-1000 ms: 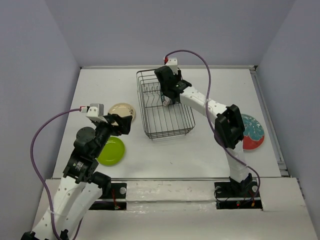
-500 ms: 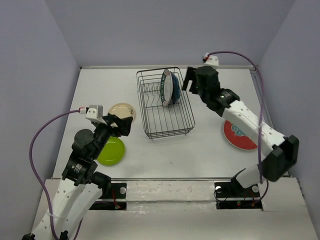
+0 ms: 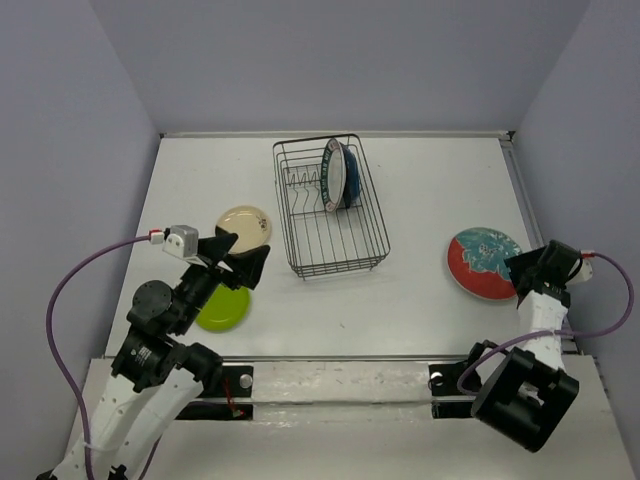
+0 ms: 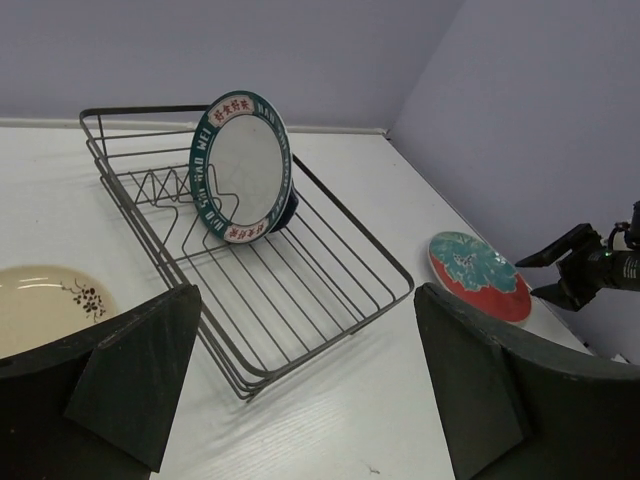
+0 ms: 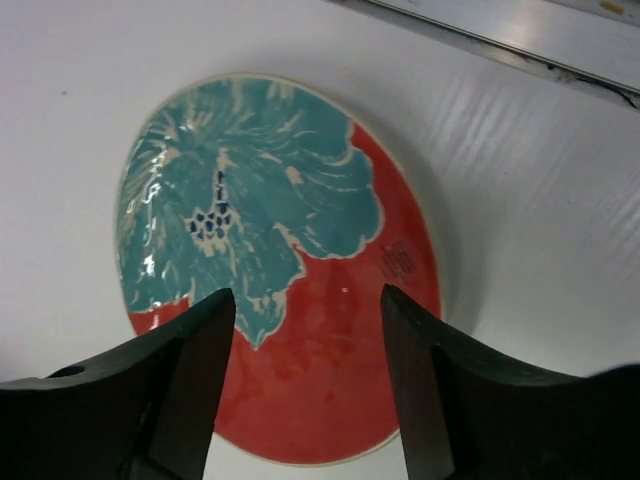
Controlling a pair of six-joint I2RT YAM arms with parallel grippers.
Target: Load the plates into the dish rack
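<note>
Plates: five counted. Two stand on edge in the dark metal wire dish rack (image 3: pixel 335 240). One is a white round plate with a teal patterned rim (image 3: pixel 341 174), its face turned to the left edge of the bench (image 3: pixel 430 190). The other is a small dark blue plate (image 3: pixel 351 188) just behind it, mostly hidden. Three lie flat on the bench: a small cream plate (image 3: pixel 245 225) and a lime green plate (image 3: pixel 222 308) toward the near left corner, and a red plate with a teal-white pattern (image 3: pixel 483 263) by the right edge.

Rack: one, mid-bench toward the far edge. Long axis runs near edge to far edge. The two racked plates sit in its far right part, discs roughly along that axis.

Left pincer (image 3: pixel 238 258): jaws wide apart, empty. It is above the gap between the cream and green plates, pointing at the rack, apart from it.

Right pincer (image 3: pixel 518 275): jaws wide apart, empty, at the red plate's right rim. Contact cannot be told. In the wrist view its fingers (image 5: pixel 190 380) straddle the plate's near part.
</note>
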